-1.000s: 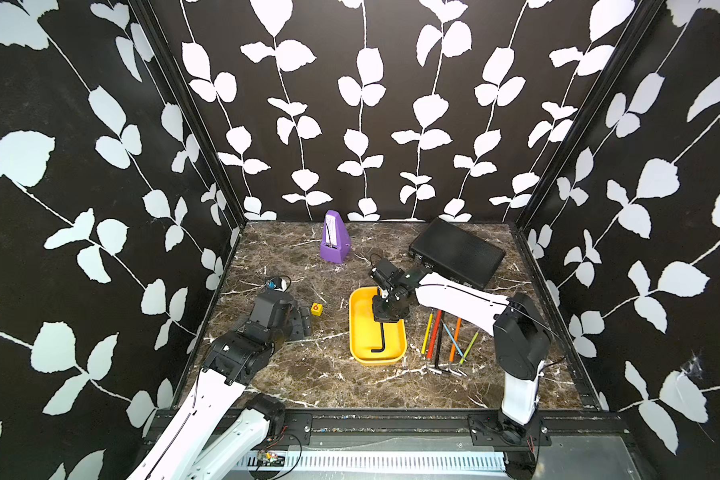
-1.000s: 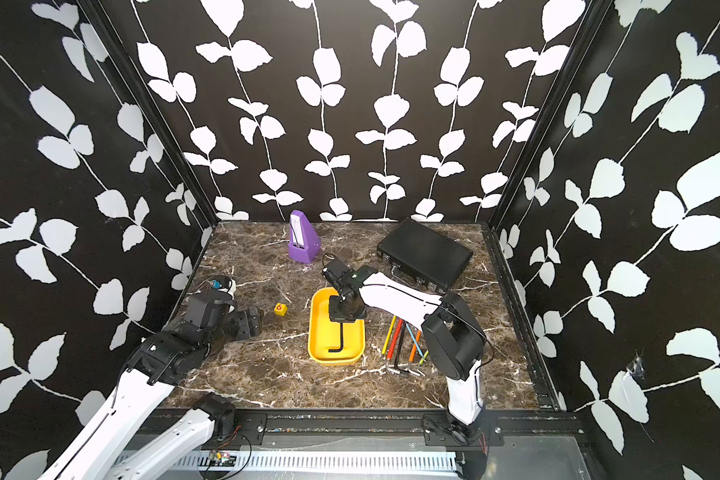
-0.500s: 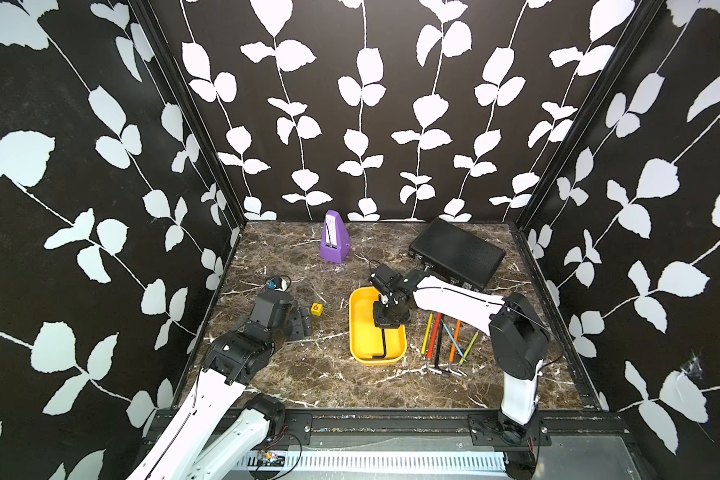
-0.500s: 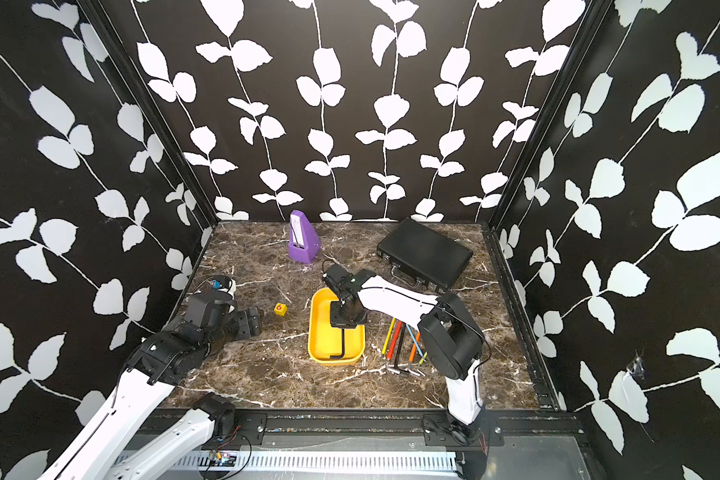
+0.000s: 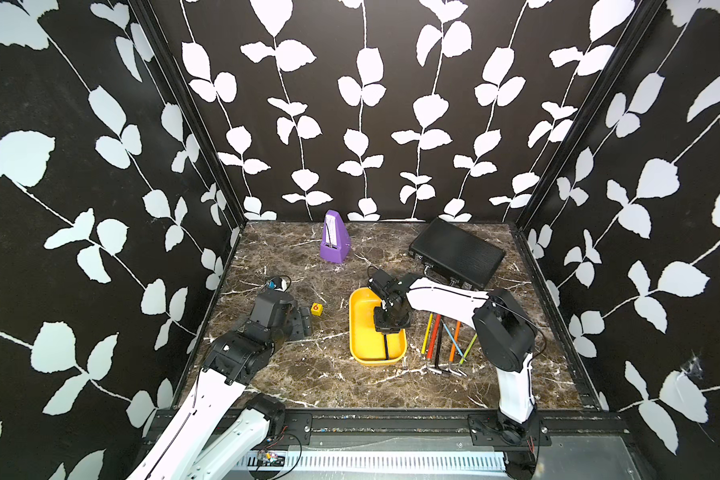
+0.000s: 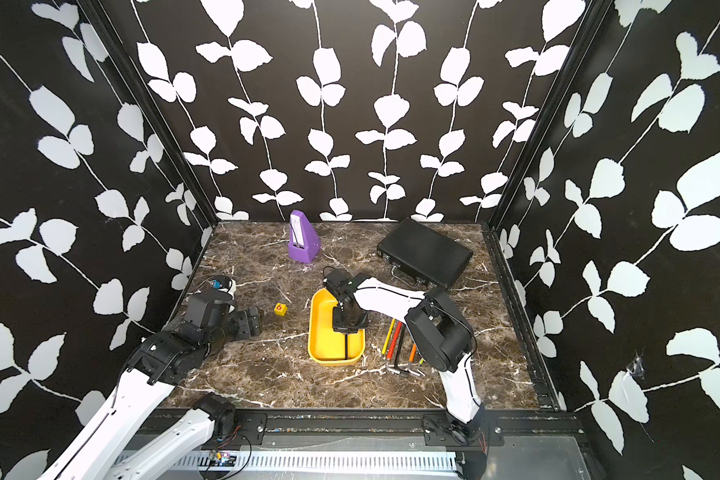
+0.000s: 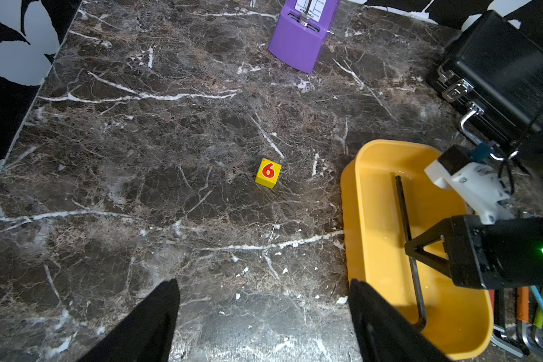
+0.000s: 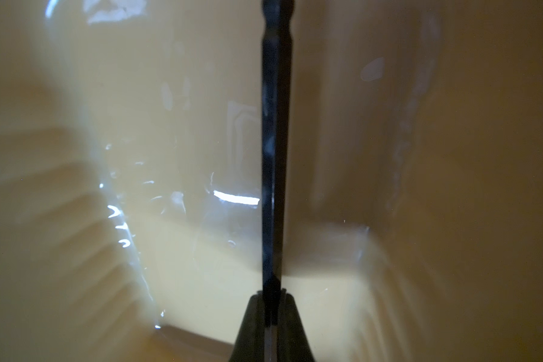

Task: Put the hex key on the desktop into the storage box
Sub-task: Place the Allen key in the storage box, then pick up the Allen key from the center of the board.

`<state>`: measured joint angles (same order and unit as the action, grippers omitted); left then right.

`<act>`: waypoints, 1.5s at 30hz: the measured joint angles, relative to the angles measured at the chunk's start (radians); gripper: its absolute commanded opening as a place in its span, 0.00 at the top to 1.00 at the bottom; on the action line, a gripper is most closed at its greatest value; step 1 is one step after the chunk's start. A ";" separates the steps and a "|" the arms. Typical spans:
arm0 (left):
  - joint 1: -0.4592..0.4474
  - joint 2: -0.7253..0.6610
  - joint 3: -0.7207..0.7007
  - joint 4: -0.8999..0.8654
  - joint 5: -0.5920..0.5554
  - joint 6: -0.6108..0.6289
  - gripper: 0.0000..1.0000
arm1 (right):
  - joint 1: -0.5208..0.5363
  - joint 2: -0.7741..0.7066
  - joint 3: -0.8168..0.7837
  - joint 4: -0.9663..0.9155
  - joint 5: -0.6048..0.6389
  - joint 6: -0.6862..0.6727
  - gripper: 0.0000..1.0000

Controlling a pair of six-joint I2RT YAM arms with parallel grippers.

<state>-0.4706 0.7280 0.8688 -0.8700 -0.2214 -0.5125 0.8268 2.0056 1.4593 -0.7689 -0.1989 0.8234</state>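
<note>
- The right gripper [image 5: 387,329] is clamped shut on the black hex key [image 5: 386,345], its jaws pinching the long shaft about midway. In the left wrist view the same grip shows at the gripper's tip [image 7: 408,246].
- The hex key [image 7: 403,213] sits inside the storage box [image 5: 356,332], low over its floor. Its long arm runs from 12 to 6 o'clock, with the short bend at the 6 o'clock end. I cannot tell whether it rests on the floor or hangs just above it.
- The step in hand looks like the release. It is best done low, with the jaws parted only a little, so the key settles instead of bouncing off the slick plastic.
- The lift afterwards should go straight up, well clear of the low wall at 3 o'clock, so the box does not slide on the desktop [image 5: 308,374].
- The coloured hex keys [image 5: 445,336] lie on the desktop just beside the box at 3 o'clock, and the next reach should avoid scattering them.
- The left gripper [image 7: 264,326] rests at 9 o'clock of the box, fingers [image 7: 157,322] spread apart and empty.
- The key is thin, matte black and L-shaped, with a slightly necked far tip [image 8: 275,18].
</note>
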 measured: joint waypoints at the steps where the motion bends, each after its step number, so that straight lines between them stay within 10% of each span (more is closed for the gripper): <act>1: 0.000 0.000 0.000 0.000 0.000 0.000 0.15 | -0.003 0.004 0.000 0.000 0.000 -0.001 1.00; 6: 0.000 0.004 0.000 0.000 0.000 0.000 0.14 | -0.010 0.015 0.000 -0.010 0.010 -0.013 0.77; 13: 0.000 0.019 0.003 0.000 0.005 0.017 0.14 | -0.010 -0.033 0.004 -0.057 0.071 -0.038 0.69; 28: 0.000 -0.110 0.042 -0.022 0.101 0.230 0.14 | -0.101 -0.467 -0.177 -0.123 0.278 -0.032 0.70; 45: 0.000 -0.244 -0.019 0.010 0.085 0.335 0.10 | -0.154 -0.259 -0.294 -0.013 0.239 0.060 0.78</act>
<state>-0.4706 0.4843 0.8501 -0.8604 -0.1368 -0.1780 0.6727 1.7470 1.1648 -0.7822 0.0402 0.8829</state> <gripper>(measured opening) 0.900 0.225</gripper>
